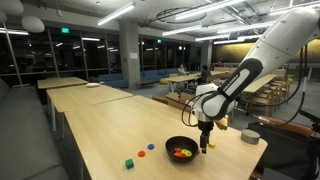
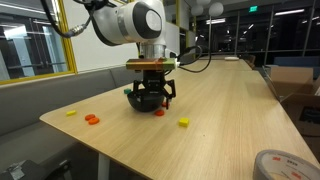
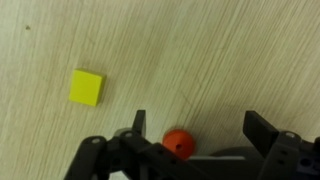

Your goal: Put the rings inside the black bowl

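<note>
The black bowl (image 1: 180, 147) sits near the table's end and holds a few orange and yellow pieces. My gripper (image 1: 205, 143) hangs low just beside the bowl, open. In the wrist view the open fingers (image 3: 198, 128) straddle an orange-red ring (image 3: 178, 143) lying on the wood, not gripped. A flat yellow piece (image 3: 86, 87) lies a little beyond; it also shows in an exterior view (image 2: 184, 122). A blue ring (image 1: 141, 154) and an orange ring (image 1: 151, 147) lie on the bowl's other side. In an exterior view the gripper (image 2: 150, 97) hides part of the bowl.
A small green cube (image 1: 129, 163) lies near the table's front edge. A grey tape roll (image 1: 250, 137) stands beyond the gripper. An orange piece (image 2: 92, 119) and a yellow piece (image 2: 70, 113) lie near a table corner.
</note>
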Robot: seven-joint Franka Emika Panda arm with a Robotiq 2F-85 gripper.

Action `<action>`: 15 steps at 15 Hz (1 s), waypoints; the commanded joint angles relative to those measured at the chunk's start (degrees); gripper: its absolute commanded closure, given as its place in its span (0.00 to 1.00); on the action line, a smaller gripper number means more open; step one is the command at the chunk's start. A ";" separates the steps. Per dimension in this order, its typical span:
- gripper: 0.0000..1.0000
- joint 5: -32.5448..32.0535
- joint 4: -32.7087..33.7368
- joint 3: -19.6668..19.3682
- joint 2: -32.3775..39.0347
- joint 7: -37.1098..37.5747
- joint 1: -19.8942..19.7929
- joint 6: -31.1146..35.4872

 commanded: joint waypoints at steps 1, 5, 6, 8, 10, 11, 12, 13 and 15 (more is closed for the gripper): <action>0.00 1.73 3.77 0.60 3.56 3.48 -0.96 2.47; 0.00 6.08 5.94 1.27 5.97 5.17 -1.62 6.09; 0.00 7.66 6.40 1.58 6.58 5.05 -1.84 7.15; 0.00 11.11 7.42 2.45 7.80 4.45 -2.38 8.91; 0.00 14.15 8.72 3.50 9.12 3.97 -2.97 9.84; 0.00 14.56 9.35 3.80 9.65 4.17 -3.10 9.74; 0.00 14.16 9.91 3.82 9.96 4.61 -3.10 8.76; 0.00 9.02 9.85 1.86 9.75 9.05 -1.76 7.15; 0.00 1.34 8.45 -1.41 8.40 18.15 0.30 6.50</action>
